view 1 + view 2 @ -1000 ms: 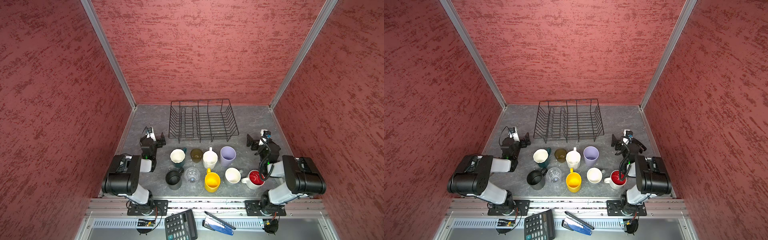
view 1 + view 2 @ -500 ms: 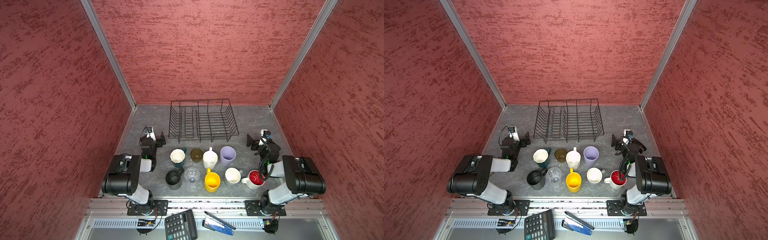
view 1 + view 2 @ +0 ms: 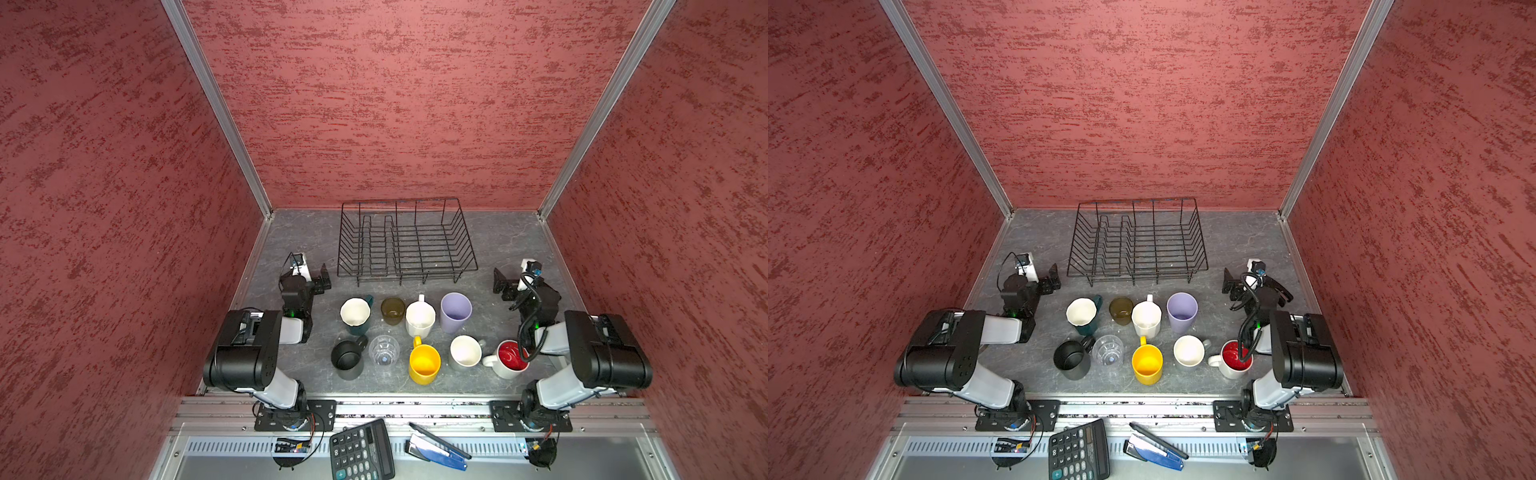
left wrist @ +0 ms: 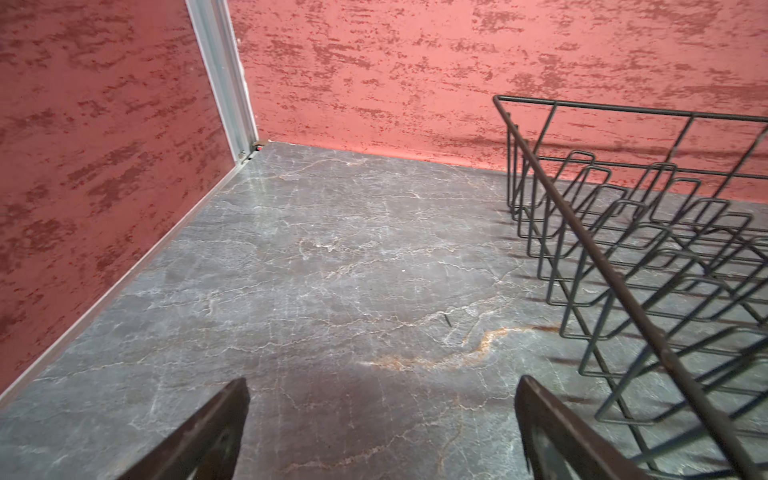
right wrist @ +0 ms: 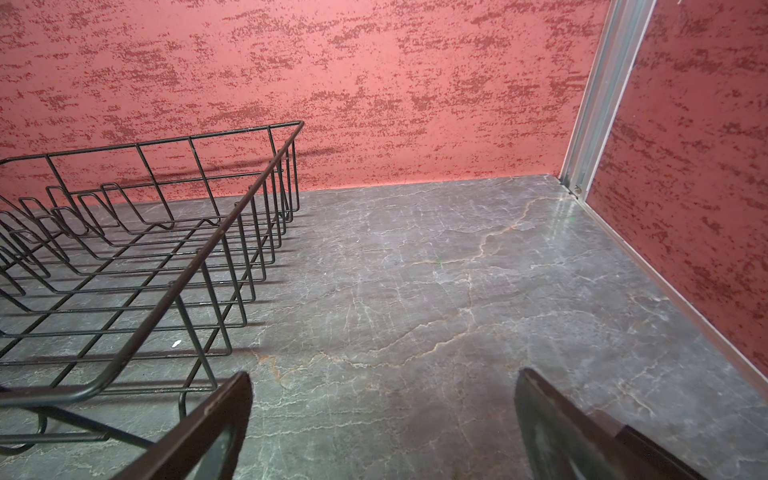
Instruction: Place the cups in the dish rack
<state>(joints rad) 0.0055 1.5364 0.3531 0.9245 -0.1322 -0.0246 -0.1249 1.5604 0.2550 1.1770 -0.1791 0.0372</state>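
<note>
Calculator, stapler far from dish rack

No legible text anywhere; calculator key markings too small

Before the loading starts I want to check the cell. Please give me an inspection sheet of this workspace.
Surface: grey marbled tabletop, no spill seen.
Job's things: dish rack empty; upright in two rows before it: teal mug, olive glass, white mug, lavender tumbler; black mug, clear glass, yellow mug, grey mug, red-lined mug.
Clutter: calculator and blue stapler on the front ledge.
Grippers: left gripper and right gripper, fingers open, holding nothing, beside the rack's front corners.
Cables: right arm's black cable hangs above the red-lined mug; contact unclear.
Surroundings: red textured walls on three sides.
</note>
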